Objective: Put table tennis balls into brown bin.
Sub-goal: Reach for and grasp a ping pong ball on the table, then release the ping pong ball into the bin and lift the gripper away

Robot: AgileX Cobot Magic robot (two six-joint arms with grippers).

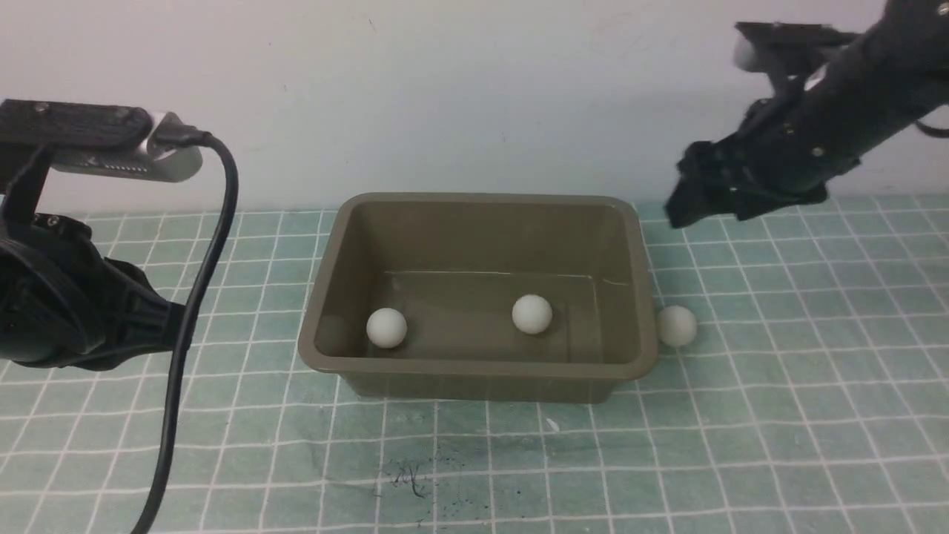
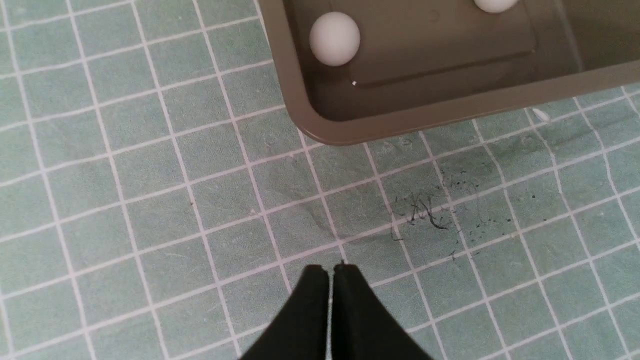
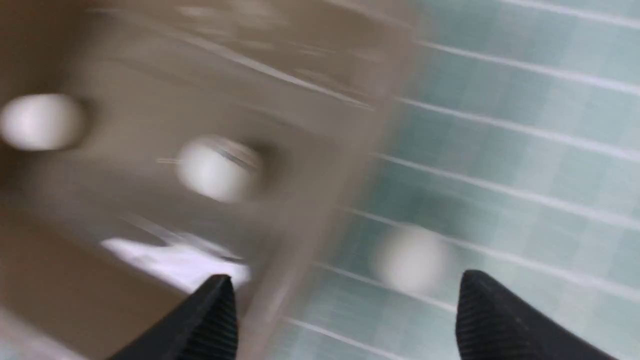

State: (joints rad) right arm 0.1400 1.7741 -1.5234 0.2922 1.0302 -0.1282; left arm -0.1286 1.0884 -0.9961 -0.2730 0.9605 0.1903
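Observation:
The brown bin (image 1: 474, 368) stands mid-mat. Two white table tennis balls lie on its floor, one at the left (image 1: 386, 327) and one right of centre (image 1: 531, 314). A third ball (image 1: 676, 325) rests on the mat, touching or almost touching the bin's right wall. My right gripper (image 1: 686, 204) hangs in the air above and behind that ball. In the blurred right wrist view it is open (image 3: 345, 282) and empty, with the outside ball (image 3: 412, 257) beyond its tips. My left gripper (image 2: 330, 270) is shut and empty, over the mat in front of the bin's corner (image 2: 320, 132).
A green mat with a white grid (image 1: 778, 415) covers the table, and a white wall (image 1: 445, 89) runs behind it. A black cable (image 1: 185, 334) hangs from the left arm's camera. Dark scuff marks (image 1: 408, 475) lie in front of the bin.

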